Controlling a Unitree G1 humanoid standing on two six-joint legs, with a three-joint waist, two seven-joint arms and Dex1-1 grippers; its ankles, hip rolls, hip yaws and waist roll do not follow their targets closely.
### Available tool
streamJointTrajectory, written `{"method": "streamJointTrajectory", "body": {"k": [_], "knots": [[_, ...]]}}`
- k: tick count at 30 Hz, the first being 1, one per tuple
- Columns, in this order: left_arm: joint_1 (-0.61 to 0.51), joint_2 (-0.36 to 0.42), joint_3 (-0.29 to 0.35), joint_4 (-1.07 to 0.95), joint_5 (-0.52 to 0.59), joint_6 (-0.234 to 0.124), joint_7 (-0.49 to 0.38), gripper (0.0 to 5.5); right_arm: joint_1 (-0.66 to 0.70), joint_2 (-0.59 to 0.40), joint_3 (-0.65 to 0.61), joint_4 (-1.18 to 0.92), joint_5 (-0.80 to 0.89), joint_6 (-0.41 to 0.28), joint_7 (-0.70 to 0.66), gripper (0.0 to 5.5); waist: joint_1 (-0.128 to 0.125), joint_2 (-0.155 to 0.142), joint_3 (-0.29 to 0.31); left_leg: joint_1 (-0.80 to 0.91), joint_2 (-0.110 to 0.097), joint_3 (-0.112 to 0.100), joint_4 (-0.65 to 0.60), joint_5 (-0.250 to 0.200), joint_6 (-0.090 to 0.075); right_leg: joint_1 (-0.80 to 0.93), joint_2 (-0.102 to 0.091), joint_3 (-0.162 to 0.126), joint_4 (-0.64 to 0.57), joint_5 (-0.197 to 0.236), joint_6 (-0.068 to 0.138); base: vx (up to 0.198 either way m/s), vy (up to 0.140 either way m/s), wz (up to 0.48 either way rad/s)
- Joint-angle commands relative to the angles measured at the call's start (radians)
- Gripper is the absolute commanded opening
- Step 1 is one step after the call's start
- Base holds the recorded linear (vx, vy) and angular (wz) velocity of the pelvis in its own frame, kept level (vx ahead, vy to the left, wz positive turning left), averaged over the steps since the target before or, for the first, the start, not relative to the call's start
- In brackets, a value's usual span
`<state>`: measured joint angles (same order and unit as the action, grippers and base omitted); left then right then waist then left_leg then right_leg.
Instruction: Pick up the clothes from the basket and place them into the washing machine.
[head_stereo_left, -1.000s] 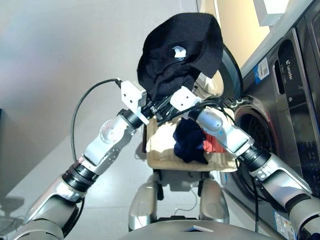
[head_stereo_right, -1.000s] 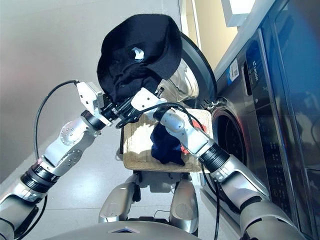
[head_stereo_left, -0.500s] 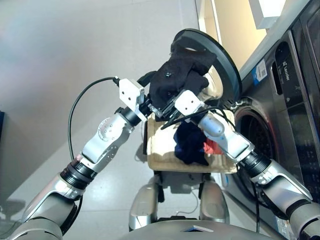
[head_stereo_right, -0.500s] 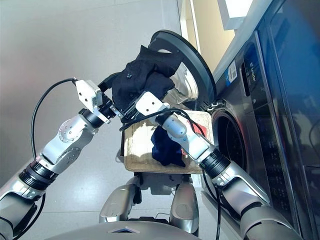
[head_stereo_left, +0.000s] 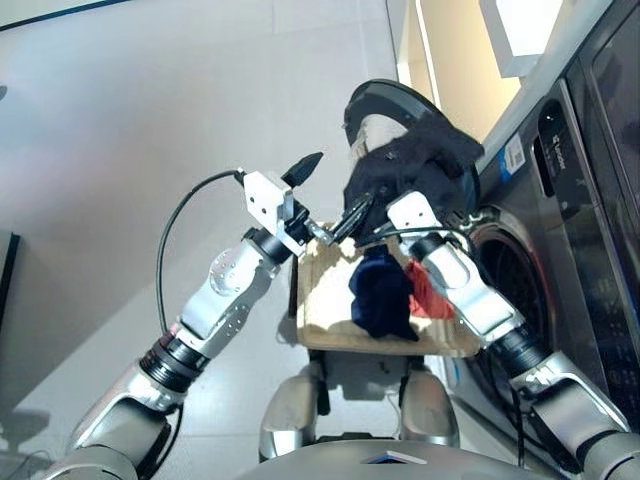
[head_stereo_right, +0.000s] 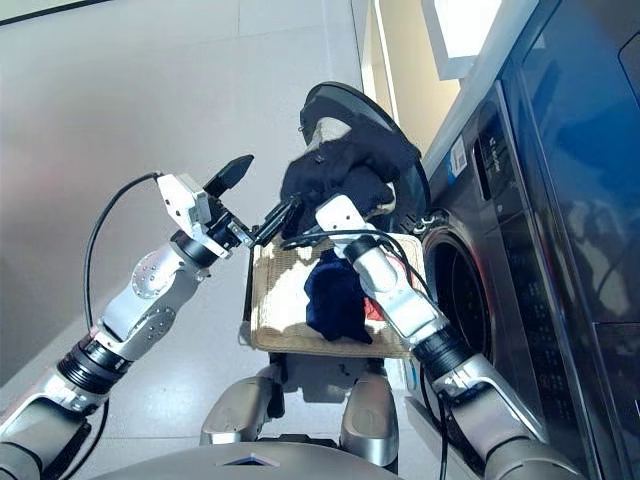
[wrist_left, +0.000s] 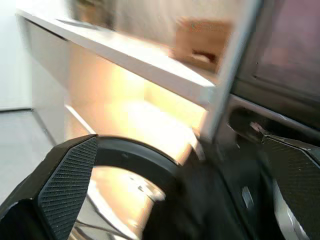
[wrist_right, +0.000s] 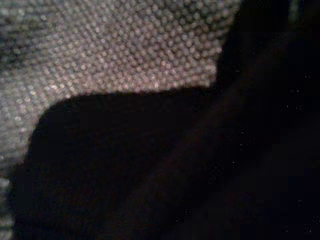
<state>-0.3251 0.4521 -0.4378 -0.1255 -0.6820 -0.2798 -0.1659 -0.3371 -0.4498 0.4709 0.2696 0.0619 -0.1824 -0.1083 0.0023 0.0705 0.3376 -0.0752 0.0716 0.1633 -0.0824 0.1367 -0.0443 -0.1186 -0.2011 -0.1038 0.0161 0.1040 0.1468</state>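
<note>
Black garment (head_stereo_left: 415, 165) now hangs from my right gripper (head_stereo_right: 335, 205) alone, left gripper (head_stereo_left: 318, 196) let go and spread, so swing toward washing machine (head_stereo_left: 575, 230) comes next.

Bright daylight from upper right; left wrist view blurred, right dark.
</note>
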Motion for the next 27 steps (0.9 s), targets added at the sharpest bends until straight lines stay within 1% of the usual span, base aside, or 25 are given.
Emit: {"method": "streamJointTrajectory", "body": {"k": [1,4,7,9,10,11,12,13,14,15,16,17,18,19,20,22,23,25,26,27], "knots": [[0.015,-0.009,0.053,-0.048,0.045,-0.097,0.032,5.5,0.021,0.076,-0.042,-0.029,0.008,-0.111,-0.031,0.0,0.018,-0.082,-0.062,0.072,0.008,0.009,0.028,-0.096,-0.043,-0.008,-0.051,0.015,0.045,-0.009,0.053,0.0,0.0,0.0],[0.031,-0.01,0.068,-0.061,0.037,-0.093,0.028,5.5,0.06,0.078,-0.056,-0.011,0.024,-0.108,-0.026,0.0,0.015,-0.084,-0.066,0.075,0.008,0.011,0.03,-0.1,-0.041,-0.006,-0.05,0.017,0.047,-0.011,0.053,0.0,0.0,0.0],[0.044,-0.02,0.082,-0.077,0.021,-0.098,0.031,5.5,0.1,0.079,-0.069,0.041,0.029,-0.11,-0.027,0.0,0.01,-0.087,-0.067,0.083,0.01,0.014,0.036,-0.107,-0.039,0.0,-0.047,0.02,0.052,-0.019,0.052,0.0,0.0,0.0],[0.05,-0.034,0.089,-0.081,0.02,-0.107,0.043,5.5,0.12,0.087,-0.074,0.073,0.035,-0.112,-0.031,0.0,0.01,-0.089,-0.065,0.087,0.013,0.015,0.047,-0.114,-0.04,0.003,-0.044,0.024,0.063,-0.028,0.05,0.0,0.0,0.0],[0.053,-0.046,0.095,-0.086,0.028,-0.118,0.06,5.5,0.128,0.094,-0.076,0.093,0.041,-0.115,-0.034,0.0,0.009,-0.091,-0.061,0.087,0.016,0.015,0.057,-0.119,-0.04,0.002,-0.042,0.026,0.073,-0.034,0.049,0.0,0.0,0.0],[0.054,-0.057,0.099,-0.084,0.033,-0.126,0.078,5.5,0.13,0.097,-0.08,0.109,0.043,-0.121,-0.046,0.0,0.009,-0.093,-0.055,0.084,0.019,0.013,0.071,-0.124,-0.041,-0.002,-0.039,0.029,0.089,-0.04,0.048,0.0,0.0,0.0],[0.054,-0.076,0.099,-0.081,0.04,-0.131,0.097,5.5,0.134,0.112,-0.083,0.127,0.081,-0.127,-0.038,0.0,0.008,-0.094,-0.042,0.073,0.023,0.008,0.098,-0.13,-0.042,-0.012,-0.036,0.032,0.113,-0.048,0.044,0.0,0.0,0.0],[0.054,-0.076,0.099,-0.081,0.041,-0.131,0.097,5.5,0.133,0.112,-0.084,0.128,0.082,-0.127,-0.037,0.0,0.008,-0.094,-0.042,0.07,0.024,0.008,0.101,-0.132,-0.042,-0.014,-0.036,0.032,0.116,-0.05,0.043,-0.08,-0.035,-0.01],[0.049,-0.085,0.106,-0.065,0.085,-0.143,0.151,5.5,0.141,0.135,-0.102,0.156,0.168,-0.126,-0.033,0.0,0.008,-0.098,-0.016,0.05,0.033,0.002,0.144,-0.141,-0.042,-0.036,-0.029,0.038,0.161,-0.062,0.04,-0.092,-0.037,0.006],[0.036,-0.089,0.112,-0.061,0.113,-0.154,0.197,5.5,0.138,0.14,-0.103,0.166,0.183,-0.133,-0.044,0.0,0.007,-0.099,0.003,0.031,0.038,-0.003,0.177,-0.15,-0.041,-0.053,-0.025,0.046,0.196,-0.072,0.036,-0.12,-0.048,0.01],[0.025,-0.096,0.11,-0.049,0.127,-0.165,0.229,5.5,0.13,0.141,-0.103,0.184,0.182,-0.14,-0.061,0.0,0.007,-0.1,0.015,0.014,0.042,-0.009,0.203,-0.156,-0.042,-0.066,-0.023,0.049,0.22,-0.08,0.035,-0.115,-0.038,-0.009],[0.009,-0.109,0.108,-0.03,0.161,-0.179,0.288,5.5,0.115,0.143,-0.101,0.201,0.168,-0.152,-0.095,0.0,0.007,-0.099,0.032,-0.011,0.048,-0.017,0.234,-0.163,-0.042,-0.084,-0.021,0.053,0.248,-0.089,0.032,-0.106,-0.036,0.012],[-0.001,-0.114,0.106,-0.014,0.192,-0.182,0.321,5.5,0.102,0.146,-0.102,0.218,0.165,-0.162,-0.115,0.0,0.006,-0.098,0.04,-0.036,0.051,-0.026,0.261,-0.169,-0.045,-0.099,-0.02,0.055,0.267,-0.095,0.03,-0.113,-0.043,0.015],[-0.015,-0.12,0.101,0.005,0.242,-0.188,0.374,5.5,0.087,0.149,-0.1,0.249,0.16,-0.171,-0.147,0.0,0.006,-0.097,0.05,-0.06,0.054,-0.034,0.286,-0.173,-0.047,-0.113,-0.019,0.056,0.283,-0.101,0.028,-0.083,-0.046,0.043],[-0.021,-0.131,0.089,0.025,0.261,-0.19,0.404,5.5,0.073,0.153,-0.098,0.284,0.159,-0.176,-0.16,0.0,0.005,-0.095,0.053,-0.081,0.057,-0.04,0.304,-0.177,-0.049,-0.127,-0.017,0.054,0.302,-0.108,0.027,-0.069,-0.047,0.087],[-0.034,-0.19,0.057,0.11,0.216,-0.199,0.439,5.5,0.042,0.172,-0.092,0.334,0.193,-0.185,-0.177,0.0,0.003,-0.091,0.052,-0.115,0.062,-0.052,0.338,-0.186,-0.051,-0.155,-0.013,0.054,0.335,-0.122,0.024,-0.034,-0.038,0.207],[-0.043,-0.205,0.047,0.156,0.218,-0.197,0.458,5.5,0.029,0.18,-0.098,0.357,0.209,-0.191,-0.187,0.0,0.002,-0.089,0.052,-0.128,0.064,-0.056,0.349,-0.189,-0.052,-0.169,-0.011,0.056,0.351,-0.127,0.023,-0.03,-0.03,0.24],[-0.057,-0.24,0.037,0.227,0.179,-0.203,0.482,5.5,-0.001,0.184,-0.103,0.397,0.221,-0.194,-0.214,0.0,0.005,-0.085,0.062,-0.162,0.062,-0.067,0.378,-0.198,-0.05,-0.209,-0.007,0.065,0.393,-0.139,0.02,-0.054,-0.02,0.166],[-0.059,-0.241,0.037,0.228,0.178,-0.204,0.482,5.5,-0.002,0.184,-0.103,0.398,0.221,-0.195,-0.214,0.0,0.005,-0.085,0.06,-0.167,0.062,-0.067,0.381,-0.199,-0.05,-0.213,-0.008,0.065,0.396,-0.14,0.02,-0.077,-0.025,0.063],[-0.062,-0.264,0.032,0.268,0.129,-0.207,0.483,5.5,-0.03,0.185,-0.117,0.431,0.225,-0.202,-0.246,0.0,0.006,-0.081,0.071,-0.199,0.058,-0.074,0.405,-0.205,-0.05,-0.241,-0.01,0.063,0.418,-0.143,0.017,-0.077,-0.028,0.003]]}}
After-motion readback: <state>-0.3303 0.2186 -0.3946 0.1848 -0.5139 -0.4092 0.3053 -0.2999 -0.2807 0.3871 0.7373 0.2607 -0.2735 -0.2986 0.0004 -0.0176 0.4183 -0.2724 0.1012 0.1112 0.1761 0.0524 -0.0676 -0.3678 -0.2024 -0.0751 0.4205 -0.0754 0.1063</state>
